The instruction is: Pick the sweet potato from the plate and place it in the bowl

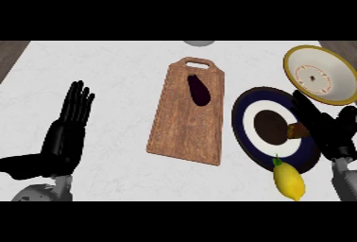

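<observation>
On desk, head view, looking steeply down:
Desk (pixel 118 71): pale, marbled top; carries everything listed below.
Plate (pixel 245 113): right of centre, dark blue rim, white ring, dark centre.
Sweet potato (pixel 298 131): brown, stubby, lighter orange-brown end showing; lies on right part of plate, mostly hidden by right hand.
Right hand (pixel 322 124): black, entering from lower right, laid over right rim of plate; fingers extended over sweet potato, not grasping it.
Bowl (pixel 320 74): upper right, just beyond plate; cream inside, yellow rim, small reddish ring mark at centre; nothing seen in it.
Left hand (pixel 70 124): black, at left edge of view, well apart from all objects; fingers straight and pointing up, released, resting.
Cutting board (pixel 187 123): wooden, brown, handle slot at far end; between left hand and plate, slightly tilted.
Eggplant (pixel 199 90): dark purple, elongated; lies on upper half of cutting board.
Lemon (pixel 289 180): yellow, pointed ends; just below plate, touching or overlapping its near rim.
Grey object (pixel 200 43): at far edge, cut off; cannot tell what.
</observation>
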`<act>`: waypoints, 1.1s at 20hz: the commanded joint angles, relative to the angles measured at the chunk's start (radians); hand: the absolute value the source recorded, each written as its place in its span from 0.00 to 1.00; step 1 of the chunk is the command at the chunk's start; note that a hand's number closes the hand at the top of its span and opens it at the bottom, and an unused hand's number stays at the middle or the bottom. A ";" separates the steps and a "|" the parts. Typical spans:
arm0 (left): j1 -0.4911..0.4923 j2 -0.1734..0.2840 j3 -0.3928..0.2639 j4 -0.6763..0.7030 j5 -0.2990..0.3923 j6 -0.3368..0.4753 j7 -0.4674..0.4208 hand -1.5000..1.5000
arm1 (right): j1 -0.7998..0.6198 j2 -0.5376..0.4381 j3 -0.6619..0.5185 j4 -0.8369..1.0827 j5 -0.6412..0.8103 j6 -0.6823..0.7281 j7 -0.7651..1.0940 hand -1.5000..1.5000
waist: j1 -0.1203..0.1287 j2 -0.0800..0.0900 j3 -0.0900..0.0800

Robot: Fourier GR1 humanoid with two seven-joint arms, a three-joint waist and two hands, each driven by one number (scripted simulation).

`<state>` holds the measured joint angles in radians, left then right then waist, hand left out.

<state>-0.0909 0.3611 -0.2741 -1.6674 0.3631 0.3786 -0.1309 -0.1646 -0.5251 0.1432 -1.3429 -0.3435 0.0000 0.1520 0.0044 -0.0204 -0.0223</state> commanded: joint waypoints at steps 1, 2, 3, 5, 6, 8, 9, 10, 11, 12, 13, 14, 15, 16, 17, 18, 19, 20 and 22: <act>0.010 0.036 0.063 -0.031 0.012 -0.016 0.008 0.50 | -0.029 0.049 -0.005 -0.069 0.082 -0.125 -0.036 0.00 | 0.000 0.017 0.022; -0.046 0.029 0.055 0.001 -0.012 0.013 0.019 0.50 | -0.153 0.074 -0.043 -0.034 0.105 -0.210 -0.052 0.00 | 0.012 0.021 0.022; -0.029 0.073 0.081 0.009 -0.007 -0.017 0.008 0.50 | -0.200 0.077 -0.097 -0.029 0.109 -0.260 -0.104 0.00 | 0.027 0.022 0.022; -0.053 0.138 0.153 0.032 -0.004 -0.021 0.015 0.50 | -0.247 0.088 -0.155 -0.065 0.155 -0.369 -0.209 0.00 | 0.029 0.020 0.023; -0.077 0.138 0.156 0.053 -0.023 -0.005 0.006 0.50 | -0.317 0.093 -0.172 -0.081 0.189 -0.434 -0.233 0.00 | 0.037 0.024 0.022; -0.044 0.131 0.143 0.042 -0.012 -0.001 0.030 0.50 | -0.187 -0.093 -0.199 0.036 0.409 -0.602 -0.149 0.00 | -0.019 0.022 0.010; -0.032 0.132 0.140 0.050 -0.013 -0.007 0.022 0.50 | -0.206 -0.034 -0.227 0.020 0.422 -0.710 -0.187 0.00 | -0.009 0.021 0.015; -0.060 0.148 0.154 0.045 -0.003 -0.014 0.043 0.50 | -0.210 -0.011 -0.219 0.020 0.473 -0.788 -0.201 0.00 | -0.005 0.023 0.017; -0.053 0.143 0.145 0.048 -0.011 -0.014 0.036 0.50 | -0.207 0.013 -0.196 0.031 0.539 -0.867 -0.214 0.00 | 0.010 0.028 0.017; -0.083 0.149 0.163 0.077 0.002 -0.030 0.033 0.50 | -0.198 0.055 -0.158 0.052 0.599 -0.933 -0.234 0.00 | 0.009 0.040 0.016; -0.068 0.155 0.151 0.067 0.001 -0.044 0.038 0.50 | -0.191 0.105 -0.126 0.058 0.657 -1.014 -0.231 0.00 | 0.022 0.032 0.017; -0.084 0.167 0.173 0.072 0.022 -0.055 0.055 0.50 | -0.190 0.122 -0.088 0.061 0.722 -1.063 -0.193 0.00 | 0.019 0.027 0.014; -0.089 0.145 0.157 0.093 0.004 -0.038 0.048 0.50 | -0.192 0.162 -0.061 0.085 0.782 -1.124 -0.163 0.00 | 0.009 0.027 0.016; -0.104 0.161 0.175 0.118 0.022 -0.067 0.051 0.50 | -0.222 0.184 -0.029 0.132 0.848 -1.150 -0.119 0.00 | 0.016 0.030 0.014; -0.102 0.173 0.186 0.112 0.029 -0.077 0.057 0.50 | -0.211 0.187 -0.019 0.148 0.906 -1.161 -0.052 0.00 | 0.006 0.022 0.013; -0.105 0.180 0.198 0.124 0.031 -0.075 0.058 0.50 | -0.209 0.197 -0.021 0.183 0.957 -1.167 -0.013 0.00 | 0.003 0.021 0.012; -0.087 0.174 0.192 0.096 0.040 -0.076 0.068 0.50 | -0.183 0.214 -0.023 0.204 0.999 -1.163 0.036 0.00 | 0.001 0.014 0.011; -0.085 0.184 0.204 0.118 0.033 -0.083 0.046 0.50 | -0.176 0.209 -0.037 0.230 1.037 -1.143 0.074 0.00 | -0.009 0.015 0.009; -0.081 0.189 0.217 0.140 0.031 -0.078 0.046 0.50 | -0.186 0.216 -0.072 0.239 1.100 -1.105 0.172 0.00 | -0.026 0.011 0.007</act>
<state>-0.1704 0.5359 -0.0808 -1.5569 0.3887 0.3102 -0.0826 -0.3467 -0.3432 0.0810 -1.1629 0.6053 -1.0515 0.1767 -0.0022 -0.0038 -0.0117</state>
